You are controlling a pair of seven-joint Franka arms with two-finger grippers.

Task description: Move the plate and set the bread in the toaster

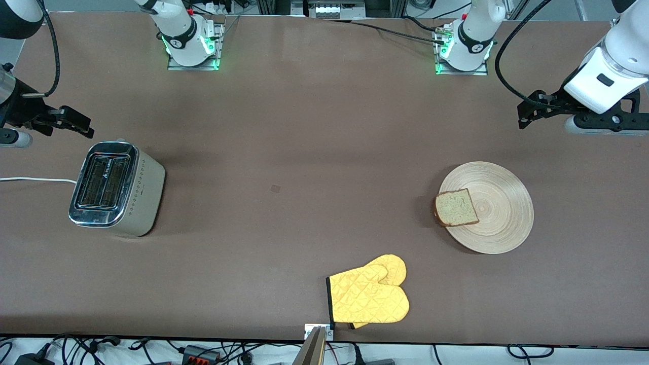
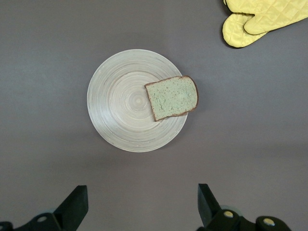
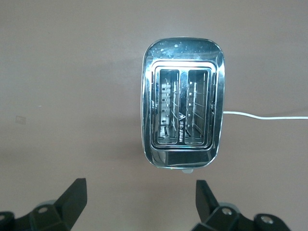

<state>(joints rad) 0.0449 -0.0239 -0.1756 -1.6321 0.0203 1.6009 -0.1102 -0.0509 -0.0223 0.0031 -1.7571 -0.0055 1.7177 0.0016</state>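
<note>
The round light-wood plate (image 1: pixel 499 213) (image 2: pixel 120 103) lies toward the left arm's end of the table. The bread (image 1: pixel 456 208) (image 2: pixel 172 97) rests flat on the plate's rim, overhanging it toward the right arm's end. My left gripper (image 1: pixel 525 114) (image 2: pixel 142 192) hangs open and empty over bare table beside the plate. At the right arm's end stands the chrome-topped toaster (image 1: pixel 114 190) (image 3: pixel 183 113), both slots empty. My right gripper (image 1: pixel 81 124) (image 3: pixel 140 185) hovers open over bare table beside the toaster, holding nothing.
A yellow quilted oven mitt (image 1: pixel 370 296) (image 2: pixel 262 19) lies near the table's front edge, nearer to the front camera than the plate. The toaster's white cord (image 1: pixel 30 179) (image 3: pixel 264 117) runs off the right arm's end. Brown table (image 1: pixel 304 152) stretches between toaster and plate.
</note>
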